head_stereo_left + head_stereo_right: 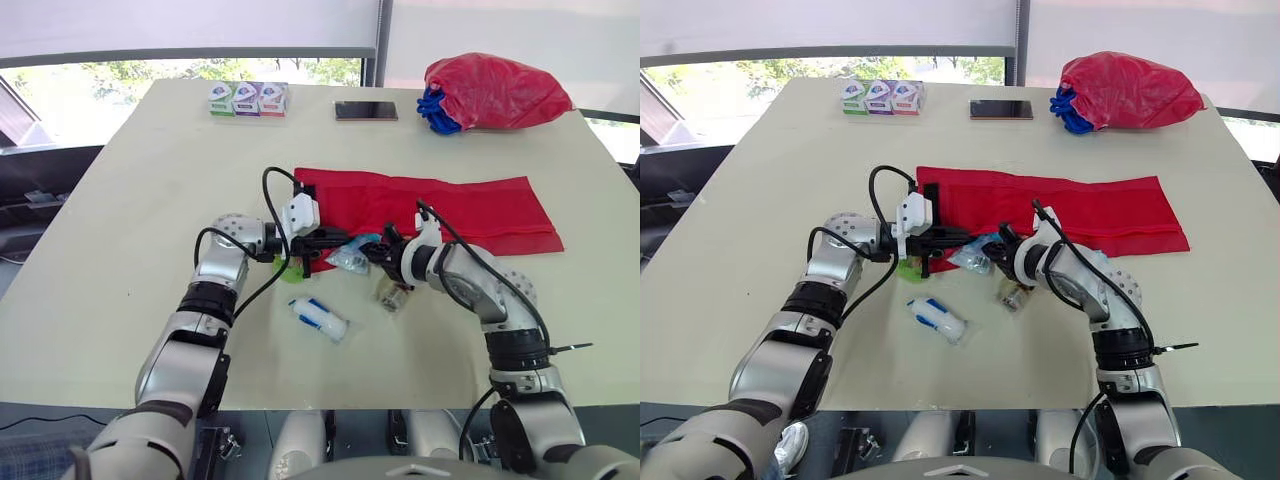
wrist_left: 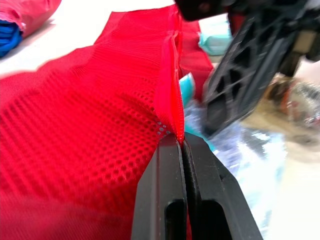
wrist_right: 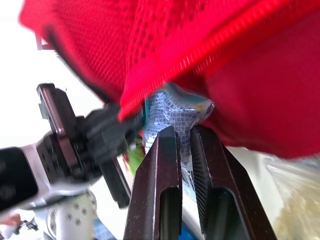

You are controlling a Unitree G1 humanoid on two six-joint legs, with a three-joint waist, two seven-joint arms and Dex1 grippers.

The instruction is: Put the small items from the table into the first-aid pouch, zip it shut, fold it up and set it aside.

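The red first-aid pouch (image 1: 450,212) lies unfolded across the middle of the table. My left gripper (image 1: 325,243) is shut on the pouch's near left mesh edge (image 2: 167,100), lifting it. My right gripper (image 1: 372,250) faces it, shut on a silvery-blue foil packet (image 3: 172,117) held at the lifted opening. Loose on the table in front lie a white-and-blue bandage roll (image 1: 320,318), a small clear bag with brownish contents (image 1: 392,295) and a green item (image 1: 292,271) under the left gripper.
Three small boxes (image 1: 248,99) stand in a row at the table's far edge, with a dark phone (image 1: 365,110) beside them. A bulging red bag with something blue (image 1: 492,92) sits at the far right.
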